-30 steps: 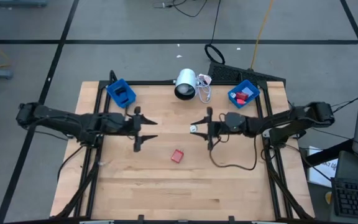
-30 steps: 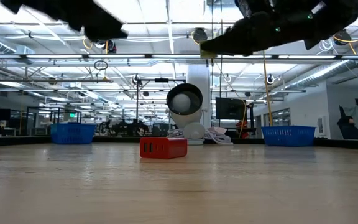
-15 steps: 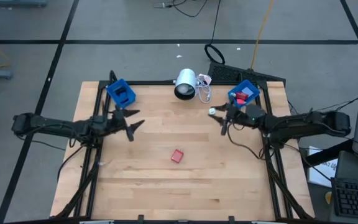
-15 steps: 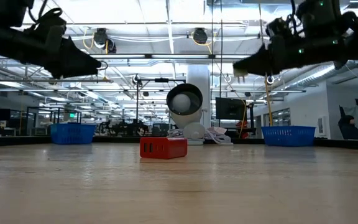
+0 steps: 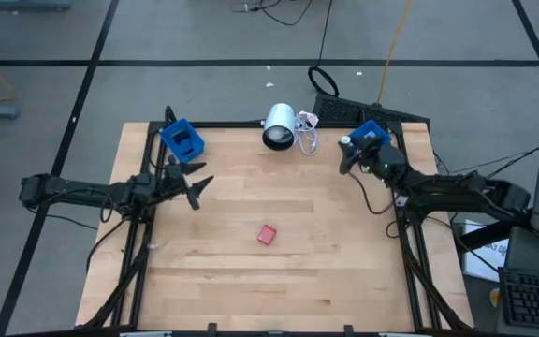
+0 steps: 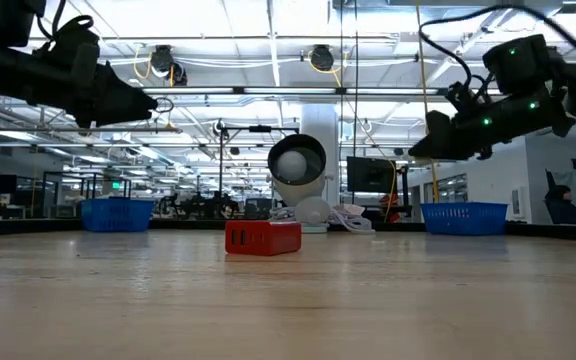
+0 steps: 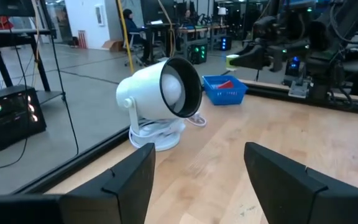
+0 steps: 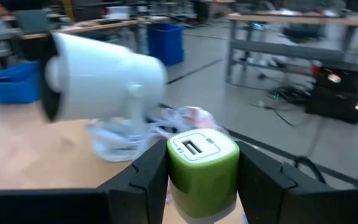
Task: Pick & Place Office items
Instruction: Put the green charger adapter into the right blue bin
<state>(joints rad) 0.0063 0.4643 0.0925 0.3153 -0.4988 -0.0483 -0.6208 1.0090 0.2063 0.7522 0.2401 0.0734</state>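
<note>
A red blocky charger (image 5: pixel 267 234) (image 6: pixel 263 237) lies flat on the wood at mid-table, with no gripper on it. My right gripper (image 5: pixel 345 153) (image 8: pixel 202 180) hangs above the table at the left edge of the right blue bin (image 5: pixel 369 140) and is shut on a small green cube charger (image 8: pixel 202 157) (image 7: pixel 232 60). A red piece (image 7: pixel 227 83) lies in that bin. My left gripper (image 5: pixel 195 183) (image 7: pixel 197 180) is open, hovering near the table's left side, just nearer than the left blue bin (image 5: pixel 182 139). My right gripper pinches the green cube by two opposite sides (image 8: pixel 174 163), one finger on each. Its white face with the USB slot (image 8: pixel 191 147) points up toward the wrist camera. The cube is lifted clear of the table.
A white lamp (image 5: pixel 279 126) (image 6: pixel 296 165) (image 7: pixel 160 93) (image 8: pixel 104 74) with a coiled cable (image 5: pixel 307 136) stands at the far edge between the two bins. A black cable (image 5: pixel 368 201) trails from the right arm. Bare wood lies around the red charger.
My right gripper has carried the green cube from mid-table toward the far right, up to the right blue bin. My left gripper has drawn back toward the table's left edge and has since kept still. The red charger has stayed put.
</note>
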